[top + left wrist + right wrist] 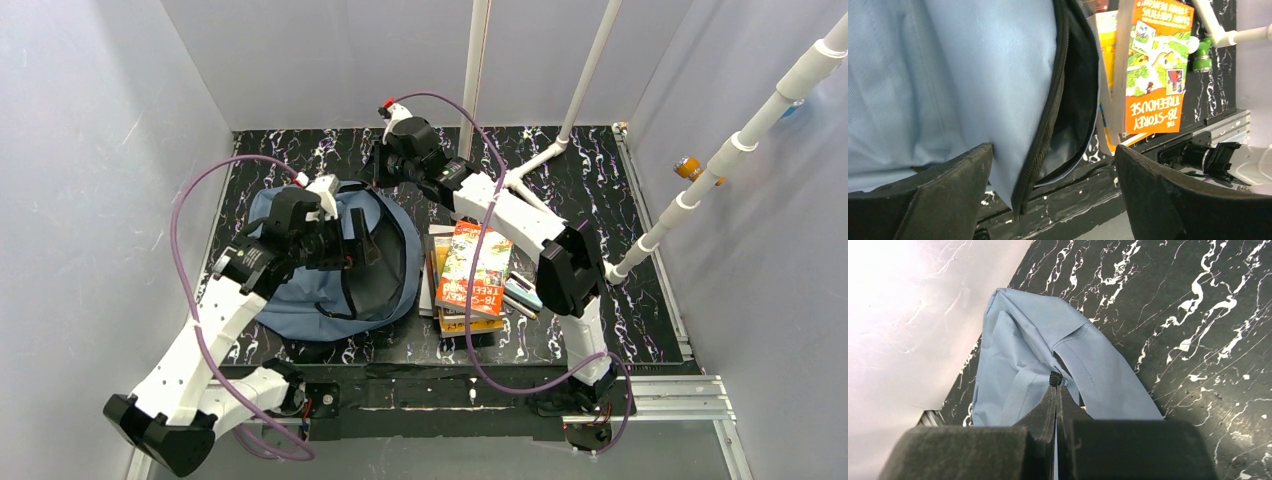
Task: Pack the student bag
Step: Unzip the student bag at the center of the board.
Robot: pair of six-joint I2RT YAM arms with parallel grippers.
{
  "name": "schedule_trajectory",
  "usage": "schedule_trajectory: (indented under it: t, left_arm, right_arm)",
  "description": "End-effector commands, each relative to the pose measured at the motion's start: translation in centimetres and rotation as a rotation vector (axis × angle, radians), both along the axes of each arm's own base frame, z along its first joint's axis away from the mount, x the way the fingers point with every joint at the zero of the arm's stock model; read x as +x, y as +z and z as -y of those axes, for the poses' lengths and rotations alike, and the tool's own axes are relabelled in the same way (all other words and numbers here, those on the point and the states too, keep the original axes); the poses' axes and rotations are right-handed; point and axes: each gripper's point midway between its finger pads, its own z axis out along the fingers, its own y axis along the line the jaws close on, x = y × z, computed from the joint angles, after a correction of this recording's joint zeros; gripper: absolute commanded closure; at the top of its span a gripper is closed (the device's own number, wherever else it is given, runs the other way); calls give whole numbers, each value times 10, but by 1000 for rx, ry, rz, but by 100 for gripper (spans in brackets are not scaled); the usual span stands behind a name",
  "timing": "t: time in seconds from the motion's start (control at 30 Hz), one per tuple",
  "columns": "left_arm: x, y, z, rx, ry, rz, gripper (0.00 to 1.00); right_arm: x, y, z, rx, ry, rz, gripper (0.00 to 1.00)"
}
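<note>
1. The bag (300,312) lies left of centre in the top view, its upper end held up off the table (600,180) by our right claw. Its dark mouth (382,262) gapes toward the right of the frame.
2. The mouth's zip edge runs roughly top to bottom in that view, so we judge anything must enter from the right, across that line.
3. Our right claw (1055,390) sits at the bag's upper edge, clenched on a fold of blue cloth with a small dark tab at its tips, perhaps the zip pull.
4. Our left claw (1053,160) hangs over the mouth, released and wide, with the zip edge between its fingers.
5. The books (470,272) are stacked just right of the mouth. The right arm passes nearer them, but only the left claw is free.
</note>
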Motion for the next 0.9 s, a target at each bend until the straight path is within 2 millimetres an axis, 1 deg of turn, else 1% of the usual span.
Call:
schedule_trajectory:
  t: [0.0,0.07,0.17,0.3,0.37,0.43,0.47,0.5,0.53,0.57,0.6,0.63,0.67,0.73,0.77,0.83,0.87]
  left_arm:
    - [19,25,25,-77,-63,62,7]
    - [28,22,27,-63,-57,56,4]
    - [41,11,21,3,-19,57,2]
    - [55,-3,7,109,28,62,2]
    - [61,-7,3,142,44,59,2]
    - [65,-9,1,161,53,59,5]
    - [67,-11,0,173,55,59,9]
    - [69,-12,1,180,50,62,17]
    - [69,-13,1,185,40,61,29]
    - [69,-15,3,185,24,59,50]
    - [66,-16,8,169,-9,54,65]
    - [62,-16,15,143,-49,48,75]
    - [57,-17,20,122,-83,45,83]
    - [47,-16,30,69,-160,52,94]
    - [38,-11,37,31,-216,67,99]
    - [23,-4,45,-22,-308,93,100]
    - [15,1,49,-45,-357,110,100]
  right_arm:
    - [-11,79,-3,209,-35,51,99]
    - [-15,80,-6,216,-29,44,99]
    - [-18,81,-9,224,-21,38,99]
    - [-22,82,-8,223,-23,36,99]
    - [-22,82,-8,227,-26,29,99]
    - [-23,82,-7,231,-30,29,99]
    - [-23,81,-7,231,-33,30,99]
    - [-23,81,-7,233,-37,31,99]
    - [-22,81,-6,235,-43,31,99]
    - [-21,82,-6,239,-49,35,99]
    - [-20,81,-5,239,-56,38,99]
    - [-18,82,-5,238,-63,44,99]
    - [-16,81,-6,234,-65,48,99]
    - [-11,80,-9,224,-61,68,99]
    - [-7,83,-13,234,-57,93,99]
    - [2,81,-21,235,-51,130,99]
    - [8,76,-26,230,-43,142,99]
